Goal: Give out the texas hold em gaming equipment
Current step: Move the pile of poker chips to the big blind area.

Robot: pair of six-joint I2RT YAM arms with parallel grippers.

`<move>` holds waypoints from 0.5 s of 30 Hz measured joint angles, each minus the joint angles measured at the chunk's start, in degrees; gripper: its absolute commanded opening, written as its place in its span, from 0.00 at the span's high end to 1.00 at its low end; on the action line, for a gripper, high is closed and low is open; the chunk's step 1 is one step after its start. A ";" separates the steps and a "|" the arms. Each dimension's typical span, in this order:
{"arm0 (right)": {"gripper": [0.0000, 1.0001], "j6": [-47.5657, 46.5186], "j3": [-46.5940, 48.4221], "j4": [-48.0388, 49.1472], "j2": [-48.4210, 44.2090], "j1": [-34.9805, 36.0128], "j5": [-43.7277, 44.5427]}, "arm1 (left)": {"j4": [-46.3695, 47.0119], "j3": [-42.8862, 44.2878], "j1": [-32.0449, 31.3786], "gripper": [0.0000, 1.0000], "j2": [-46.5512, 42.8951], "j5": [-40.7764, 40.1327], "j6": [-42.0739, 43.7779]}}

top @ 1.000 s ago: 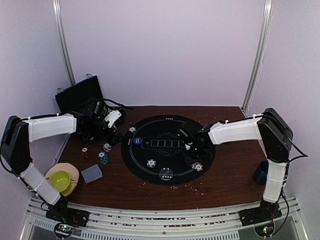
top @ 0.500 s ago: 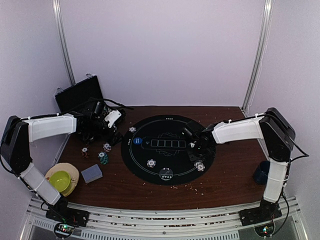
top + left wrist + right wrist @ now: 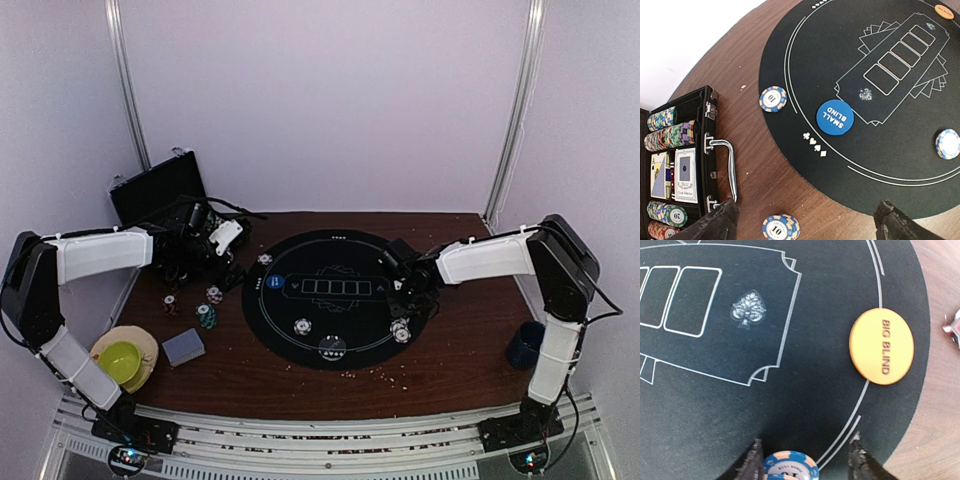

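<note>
My right gripper (image 3: 805, 462) hangs open over the black round mat (image 3: 340, 300), near its right rim. A short stack of blue-and-cream poker chips (image 3: 790, 467) lies on the mat between its fingers, close to the left one and apart from the right one; from above, the stack (image 3: 401, 331) shows just in front of this gripper (image 3: 404, 308). An orange BIG BLIND disc (image 3: 881, 346) lies on the mat's edge line. My left gripper (image 3: 810, 225) is wide open and empty over the wood, above another chip stack (image 3: 781, 228). A blue SMALL BLIND disc (image 3: 834, 117) and a single chip (image 3: 773, 98) lie at the mat's left.
The open black case (image 3: 675, 165) holds chip rows and cards. Loose chip stacks (image 3: 206, 315) and a grey-blue card deck (image 3: 184, 347) lie left of the mat. A yellow bowl (image 3: 122, 358) sits front left, a dark mug (image 3: 522, 343) front right. More chips (image 3: 303, 326) lie on the mat.
The right arm has drawn back to the right and its jaws have widened around the chip stack on the mat. The left arm has not moved.
</note>
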 measured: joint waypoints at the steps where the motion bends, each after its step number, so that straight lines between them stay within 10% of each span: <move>1: 0.34 0.04 -0.13 -0.11 -0.24 -0.04 -0.31 | 0.00 0.00 0.00 0.02 0.00 0.00 0.00; 15: 0.24 -0.26 -0.74 -3.41 -8.87 2.82 -1.53 | 0.02 0.00 0.00 0.02 0.00 -0.02 0.00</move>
